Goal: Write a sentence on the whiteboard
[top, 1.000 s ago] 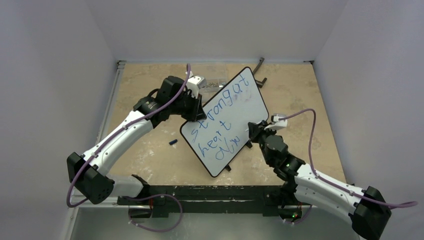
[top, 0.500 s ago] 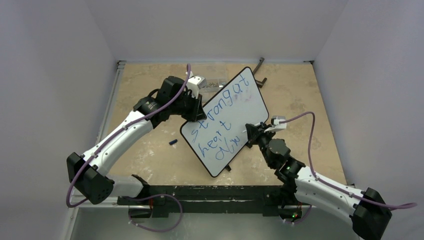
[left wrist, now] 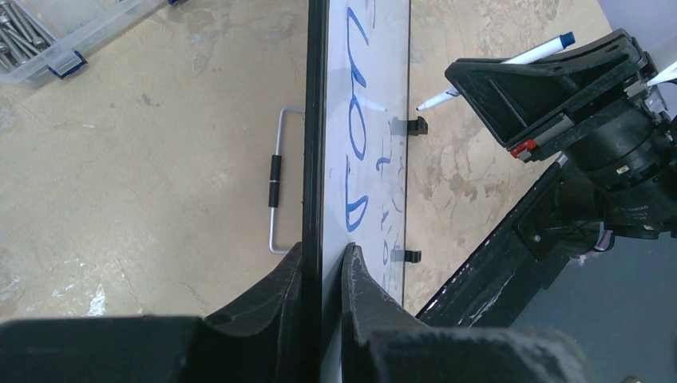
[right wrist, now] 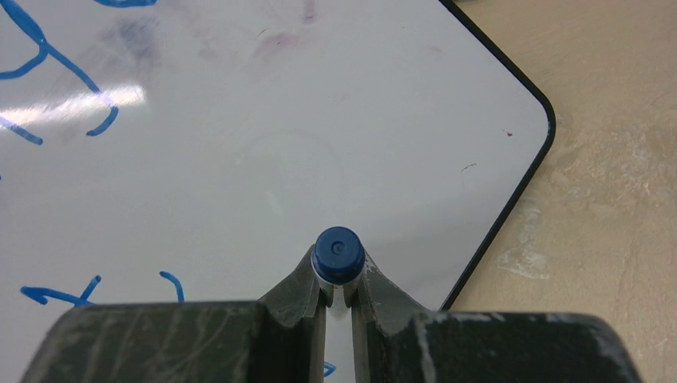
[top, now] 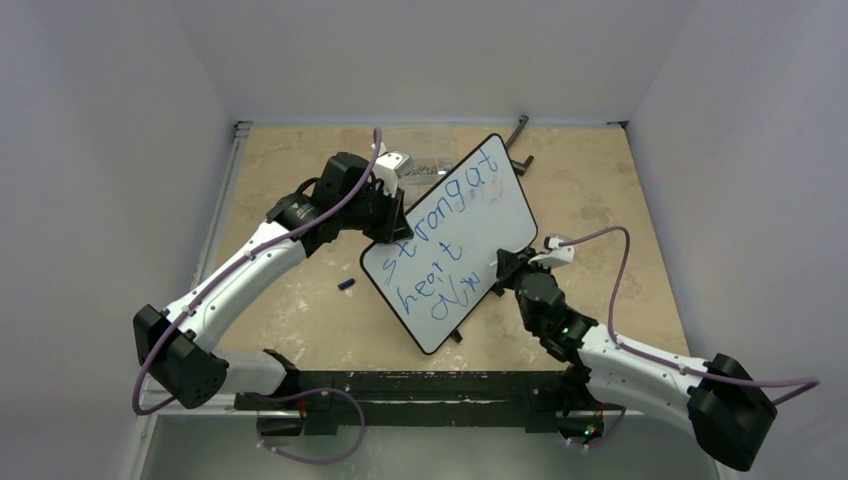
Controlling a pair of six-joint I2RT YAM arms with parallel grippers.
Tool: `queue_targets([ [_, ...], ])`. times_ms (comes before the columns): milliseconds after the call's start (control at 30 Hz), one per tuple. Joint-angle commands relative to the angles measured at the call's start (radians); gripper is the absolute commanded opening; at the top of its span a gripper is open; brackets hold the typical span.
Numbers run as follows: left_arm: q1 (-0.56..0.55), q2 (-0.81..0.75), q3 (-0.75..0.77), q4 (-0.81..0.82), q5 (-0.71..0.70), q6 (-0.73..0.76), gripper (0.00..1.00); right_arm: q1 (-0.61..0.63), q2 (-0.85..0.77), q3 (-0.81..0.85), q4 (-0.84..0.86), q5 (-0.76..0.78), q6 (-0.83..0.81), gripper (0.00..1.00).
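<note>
A clear plastic bin (left wrist: pixel 88 36) is sitting on the tan surface (top: pixel 300 320) at the far side, past the left arm. It is holding what look like long metal bolts (left wrist: pixel 16 32), though the frame edge is cutting most of them off.

The right arm is stretching low and forward from its base. The right gripper (right wrist: pixel 338 281) is aiming at the board, its jaws squeezing a marker (right wrist: pixel 338 249) whose blue end is facing the wrist camera. The left arm is bending at the elbow and reaching inward. The left gripper (left wrist: pixel 322 267) is pinching the black frame of the whiteboard (top: pixel 490 215), with one of the jaws on each face.

The whiteboard is lying diagonally between the two arms. The sentence (top: pixel 440 240) is running across it in blue, in three rows. The marker is pointing at bare white near a rounded corner, and whether its tip is touching cannot be told.
</note>
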Motion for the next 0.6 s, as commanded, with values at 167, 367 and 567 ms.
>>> queue_targets([
  [167,0.026,0.02,-0.011,-0.154,-0.355,0.174,0.0,-0.002,0.042,-0.005,0.118,0.138,0.175,0.0],
  [367,0.026,0.018,-0.011,-0.154,-0.353,0.174,0.0,-0.003,0.127,0.019,0.172,0.118,0.17,0.0],
  [567,0.026,0.019,-0.011,-0.153,-0.347,0.174,0.0,-0.003,0.159,0.023,0.213,0.07,0.136,0.0],
])
